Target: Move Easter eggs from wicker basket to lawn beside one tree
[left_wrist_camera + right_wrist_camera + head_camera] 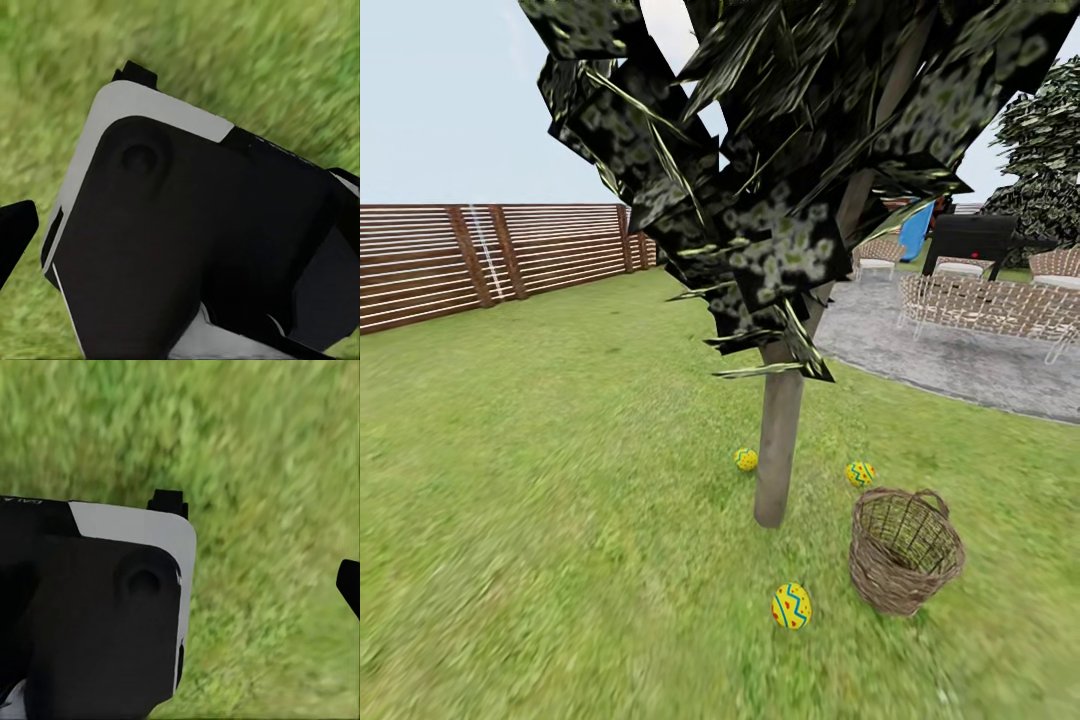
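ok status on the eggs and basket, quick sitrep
Three Easter eggs on the lawn around the tree. Wicker basket looks empty, tilted. Grippers open and empty. Nothing in the way.

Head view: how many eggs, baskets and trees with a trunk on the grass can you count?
Eggs: 3, one left of the trunk, one right of it, one nearest the camera
Baskets: 1, nothing visible inside it
Trees: 1
Total: 5
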### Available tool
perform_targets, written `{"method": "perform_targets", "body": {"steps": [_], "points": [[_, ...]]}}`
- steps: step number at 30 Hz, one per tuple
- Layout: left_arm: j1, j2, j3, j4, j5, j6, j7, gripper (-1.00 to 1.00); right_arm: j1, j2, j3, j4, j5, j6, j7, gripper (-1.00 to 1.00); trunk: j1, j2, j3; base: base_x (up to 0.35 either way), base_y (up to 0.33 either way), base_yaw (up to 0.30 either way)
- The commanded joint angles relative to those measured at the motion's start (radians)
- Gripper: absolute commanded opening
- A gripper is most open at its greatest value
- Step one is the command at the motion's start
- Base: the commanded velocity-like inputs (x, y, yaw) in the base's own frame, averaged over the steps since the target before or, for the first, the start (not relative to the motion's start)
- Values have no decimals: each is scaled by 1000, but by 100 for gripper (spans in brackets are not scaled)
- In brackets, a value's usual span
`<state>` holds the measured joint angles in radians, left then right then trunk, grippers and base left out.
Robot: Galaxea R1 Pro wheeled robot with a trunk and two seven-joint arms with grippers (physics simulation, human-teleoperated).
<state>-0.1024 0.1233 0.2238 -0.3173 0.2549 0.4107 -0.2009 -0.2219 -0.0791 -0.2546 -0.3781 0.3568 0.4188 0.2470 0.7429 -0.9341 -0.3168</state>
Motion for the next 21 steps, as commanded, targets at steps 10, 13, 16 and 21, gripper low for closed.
{"method": "perform_targets", "body": {"steps": [10,13,16,21], "points": [[0,-3,9,99,6,6,-1,100,0,1,-9,128,10,-115,2,100,-38,69,30,0,0,0],[0,-1,8,191,5,-30,1,100,0,0,-9,258,10,-241,-19,100,-50,90,40,0,0,0],[1,3,8,280,5,-136,1,100,0,-2,-9,364,10,-330,-72,100,-61,111,49,0,0,0],[4,0,6,372,4,-241,3,100,1,1,-8,465,9,-397,-123,100,-81,146,65,0,0,0]]}}
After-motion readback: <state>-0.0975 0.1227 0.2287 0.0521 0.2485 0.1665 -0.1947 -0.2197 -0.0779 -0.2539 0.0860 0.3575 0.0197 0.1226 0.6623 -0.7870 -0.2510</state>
